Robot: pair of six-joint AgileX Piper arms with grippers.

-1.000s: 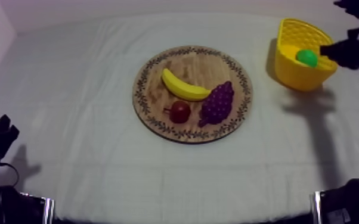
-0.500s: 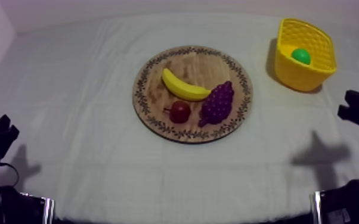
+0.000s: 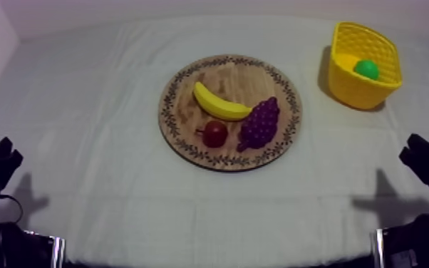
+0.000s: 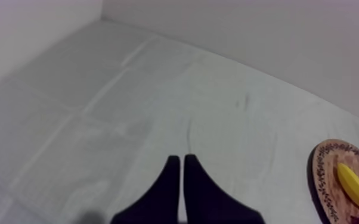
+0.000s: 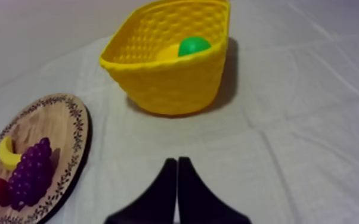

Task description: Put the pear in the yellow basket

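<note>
Pear (image 3: 365, 68) is in the yellow basket (image 3: 360, 91), green and round, low inside near the far wall, and it is the one thing I can make out in there. The basket stands at the far right of the grey-white cloth (image 3: 103, 85), well apart from the round wooden board (image 3: 224, 77) at the table's middle. On the board: a banana (image 3: 219, 103) lying across, a bunch of grapes (image 3: 260, 122) just beside its end, and a small red fruit (image 3: 214, 133) near the front rim, close to the grapes. Plain cloth lies between board and basket. Right gripper (image 5: 176, 162) sits low at its side, fingers pressed together into a narrow wedge, pointing toward the basket, gripping nothing. Left gripper (image 4: 179, 159) likewise, fingers together over bare cloth, the board's patterned rim off to one side.
</note>
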